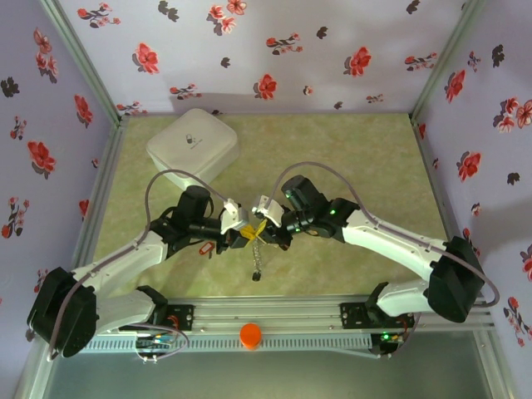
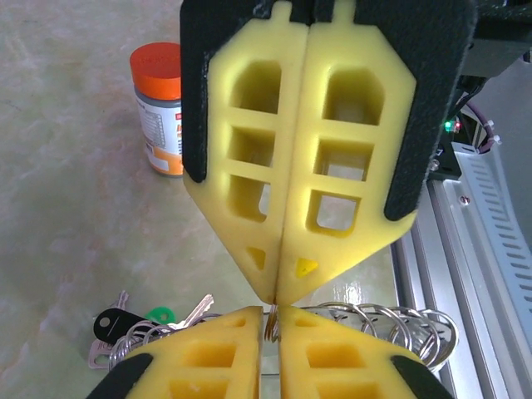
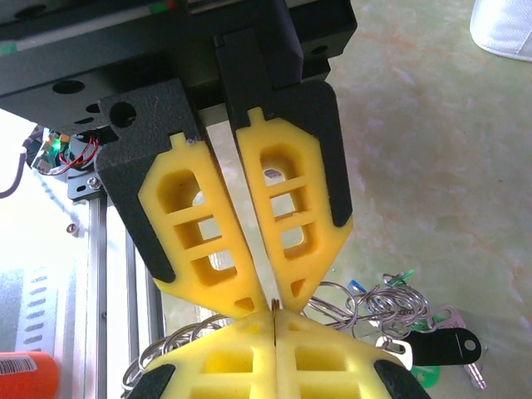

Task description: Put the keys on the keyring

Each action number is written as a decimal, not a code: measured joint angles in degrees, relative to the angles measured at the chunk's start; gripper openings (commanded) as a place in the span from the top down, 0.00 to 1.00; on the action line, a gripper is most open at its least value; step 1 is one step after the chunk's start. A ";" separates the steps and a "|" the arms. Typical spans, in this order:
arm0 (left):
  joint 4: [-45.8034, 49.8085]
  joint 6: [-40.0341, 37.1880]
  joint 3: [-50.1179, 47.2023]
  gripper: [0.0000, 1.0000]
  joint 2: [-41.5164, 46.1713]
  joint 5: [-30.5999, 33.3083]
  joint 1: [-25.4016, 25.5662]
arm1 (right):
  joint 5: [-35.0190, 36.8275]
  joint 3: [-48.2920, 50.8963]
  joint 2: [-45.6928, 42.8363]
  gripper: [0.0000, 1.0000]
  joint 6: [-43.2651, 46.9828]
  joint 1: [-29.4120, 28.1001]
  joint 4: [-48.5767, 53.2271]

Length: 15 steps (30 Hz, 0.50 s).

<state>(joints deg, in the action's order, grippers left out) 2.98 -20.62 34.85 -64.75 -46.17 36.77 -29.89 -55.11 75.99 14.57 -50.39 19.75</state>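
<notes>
Both grippers meet tip to tip above the middle of the table. In the left wrist view my left gripper (image 2: 272, 321) is closed to a narrow slit, with the grey wire of the keyring (image 2: 391, 322) pinched in it. My right gripper (image 3: 274, 314) is shut on the same thin wire edge, and the keyring's loops (image 3: 366, 303) spill out to either side. The keys (image 2: 125, 324), with black and green tags, hang off the rings. They also show in the right wrist view as keys (image 3: 440, 342) and from above as keys (image 1: 256, 264) dangling below the grippers.
An orange-capped pill bottle (image 2: 158, 108) stands on the table beneath the right arm. A white rounded square box (image 1: 193, 143) sits at the back left. Flowered walls close in the table on three sides.
</notes>
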 measured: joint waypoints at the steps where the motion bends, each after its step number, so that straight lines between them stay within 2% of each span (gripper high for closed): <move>1: 0.02 0.00 0.00 0.92 0.00 0.00 0.00 | 0.04 0.00 0.11 1.00 0.00 0.00 -0.15; 4: 0.33 -0.39 0.00 1.00 0.00 0.00 -0.02 | 0.07 0.00 0.22 1.00 -0.11 -0.09 -0.20; 8: 0.46 -0.83 0.00 1.00 0.00 -0.02 -0.02 | 0.07 0.00 0.22 0.98 -0.24 -0.13 -0.28; 10: 0.35 -0.81 0.00 1.00 0.00 0.02 -0.02 | 0.39 0.09 0.11 0.77 -0.96 -0.13 -0.63; 11: -0.04 -0.81 -0.11 1.00 0.00 -0.02 0.00 | 0.92 0.55 -0.22 0.72 -1.46 -0.13 -1.79; 15: -6.78 0.76 -3.45 1.00 0.57 0.20 0.00 | 2.43 6.25 -5.77 0.67 -3.48 0.90 -9.38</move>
<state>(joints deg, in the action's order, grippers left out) -3.79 -19.86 31.40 -64.18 -45.98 36.77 -27.46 -48.86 70.22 11.09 -49.50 10.37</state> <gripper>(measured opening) 0.039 0.322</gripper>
